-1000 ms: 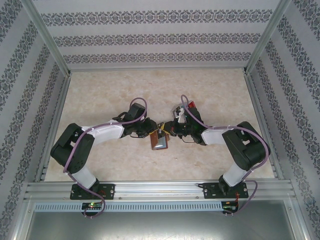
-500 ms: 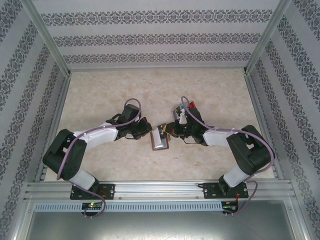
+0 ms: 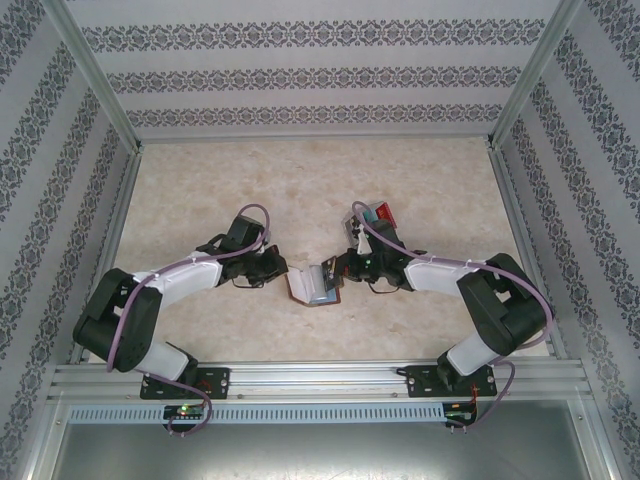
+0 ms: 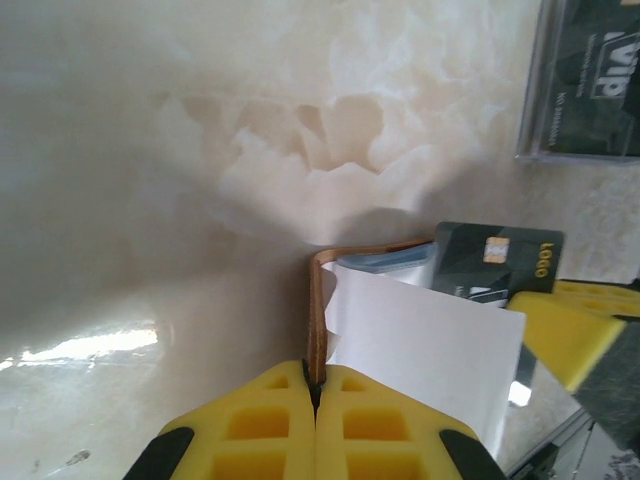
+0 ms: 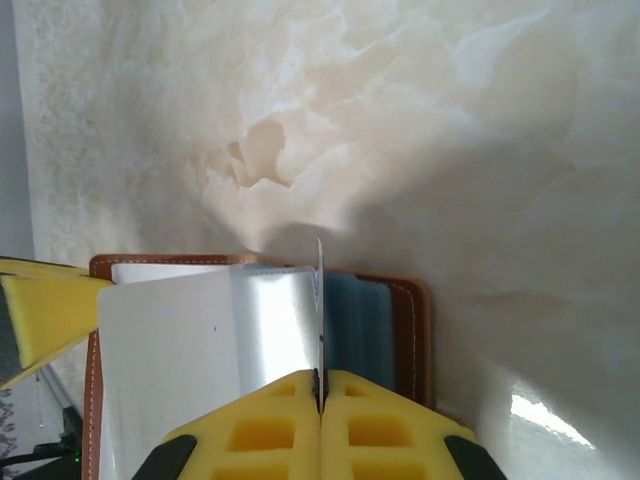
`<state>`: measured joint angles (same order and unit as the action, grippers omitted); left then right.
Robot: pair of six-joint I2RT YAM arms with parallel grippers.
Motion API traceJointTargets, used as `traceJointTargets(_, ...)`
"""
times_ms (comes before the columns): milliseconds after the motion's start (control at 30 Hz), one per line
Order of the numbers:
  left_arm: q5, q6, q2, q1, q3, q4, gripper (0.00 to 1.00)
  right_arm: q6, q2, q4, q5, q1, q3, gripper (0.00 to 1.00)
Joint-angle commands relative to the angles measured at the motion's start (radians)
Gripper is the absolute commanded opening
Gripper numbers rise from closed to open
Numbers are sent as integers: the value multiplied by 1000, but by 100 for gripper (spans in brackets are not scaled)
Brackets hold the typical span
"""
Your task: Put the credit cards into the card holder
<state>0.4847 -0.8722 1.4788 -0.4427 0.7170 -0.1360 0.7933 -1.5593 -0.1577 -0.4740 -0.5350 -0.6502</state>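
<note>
The reddish-brown card holder lies open at mid-table between both grippers. My left gripper is shut on the upright leather edge of the card holder's left flap. A white inner leaf stands beside that flap. My right gripper is shut on a dark grey credit card, seen edge-on above the holder's blue slots. A red credit card lies behind the right wrist.
A clear plastic tray holding a dark card sits beyond the holder, and in the top view the tray is just behind the right arm. Metal frame rails and patterned walls ring the marble table.
The left gripper has shut on the holder's left flap and drawn back to the left, lifting the flap open. The right gripper has stayed shut and shifted slightly lower over the holder.
</note>
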Motion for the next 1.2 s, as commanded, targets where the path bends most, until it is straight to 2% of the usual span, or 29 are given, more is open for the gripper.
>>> traceJointTargets(0, -48, 71, 21, 5, -14, -110, 0, -71, 58, 88, 64, -6, -24, 0)
traceJointTargets(133, -56, 72, 20, 6, -27, -87, 0, -121, 73, 174, 79, -8, -48, 0)
traceJointTargets(433, -32, 64, 60, 5, -25, -45, 0, -97, 68, 126, 34, -22, -32, 0)
traceJointTargets(667, -9, 32, 86, 5, -36, 15, 0, -94, 23, 126, 16, -41, -61, 0)
traceJointTargets(867, 10, 0, 98, 4, -44, 72, 0, -103, 53, 158, 18, -43, -92, 0)
traceJointTargets(967, 13, -10, 101, 4, -44, 85, 0, -115, 81, 210, 65, -43, -95, 0)
traceJointTargets(1067, 6, -9, 94, 4, -52, 83, 0, -133, 112, 305, 179, -43, -106, 0)
traceJointTargets(1167, -1, -7, 86, 3, -53, 70, 0, -179, 139, 358, 234, -42, -123, 0)
